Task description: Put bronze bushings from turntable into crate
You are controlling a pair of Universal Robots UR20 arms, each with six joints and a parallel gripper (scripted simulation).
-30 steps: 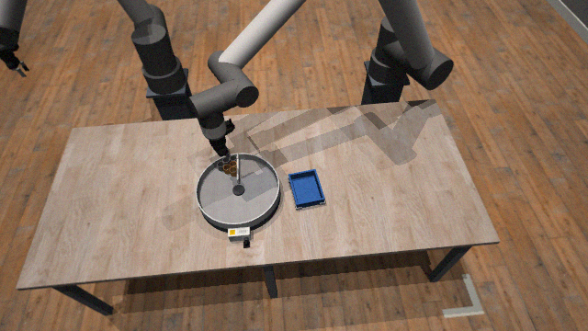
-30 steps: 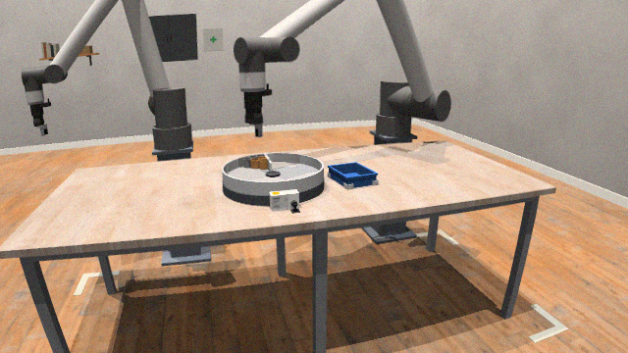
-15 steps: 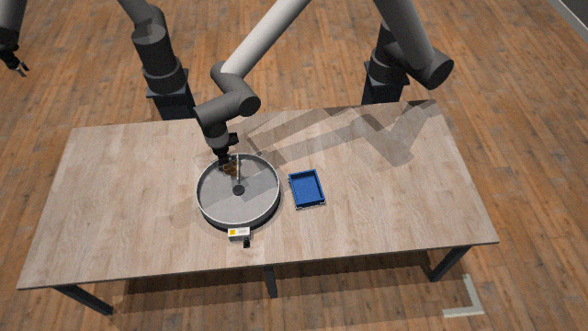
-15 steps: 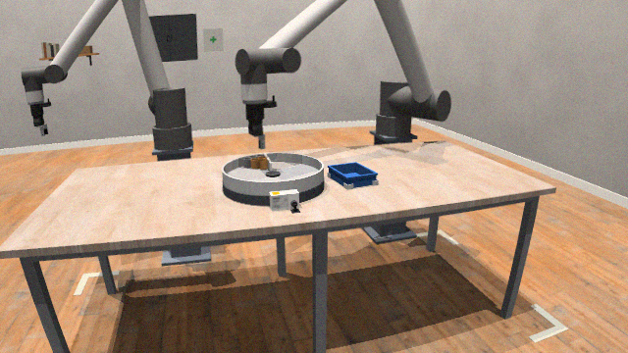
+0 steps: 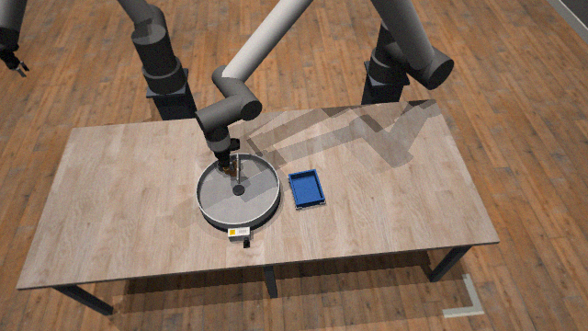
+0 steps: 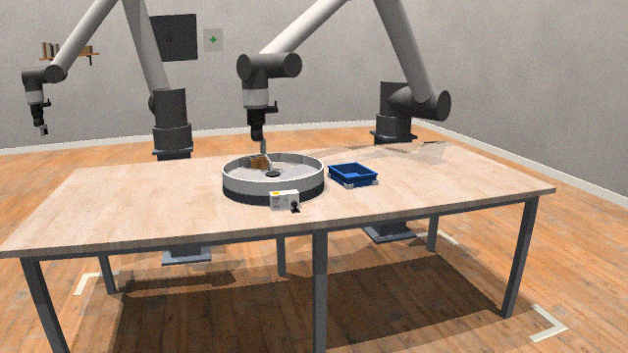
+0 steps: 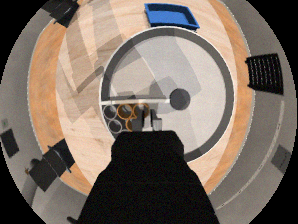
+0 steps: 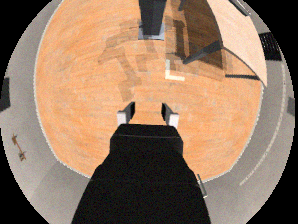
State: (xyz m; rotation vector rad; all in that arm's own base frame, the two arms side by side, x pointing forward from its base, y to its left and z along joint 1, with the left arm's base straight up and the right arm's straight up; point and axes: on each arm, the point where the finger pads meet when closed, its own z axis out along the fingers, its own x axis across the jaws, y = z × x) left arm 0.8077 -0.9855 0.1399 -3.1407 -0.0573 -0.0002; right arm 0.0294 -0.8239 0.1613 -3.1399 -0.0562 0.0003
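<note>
Rings (image 5: pixel 235 170) (image 6: pixel 259 163) (image 7: pixel 124 118), left of middle, look hard, maybe slippery: pinch the sides. Left gripper (image 5: pixel 231 167) (image 6: pixel 265 154) (image 7: pixel 147 119) part open, right gripper (image 5: pixel 22 68) (image 6: pixel 44 130) (image 8: pixel 148 113) wide.

Green cross on pale wall sign (image 6: pixel 213 39), no readable lettering

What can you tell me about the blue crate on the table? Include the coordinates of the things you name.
The blue, open-topped rectangular crate (image 5: pixel 307 188) (image 6: pixel 352 175) (image 7: pixel 171 16), seemingly plastic, has low walls and a flat floor. It looks empty, sits level on the pale wooden table (image 5: pixel 390 207) (image 6: pixel 172 206) beside the round grey turntable, and has light corner guides at its base. Neither gripper touches it.
</note>
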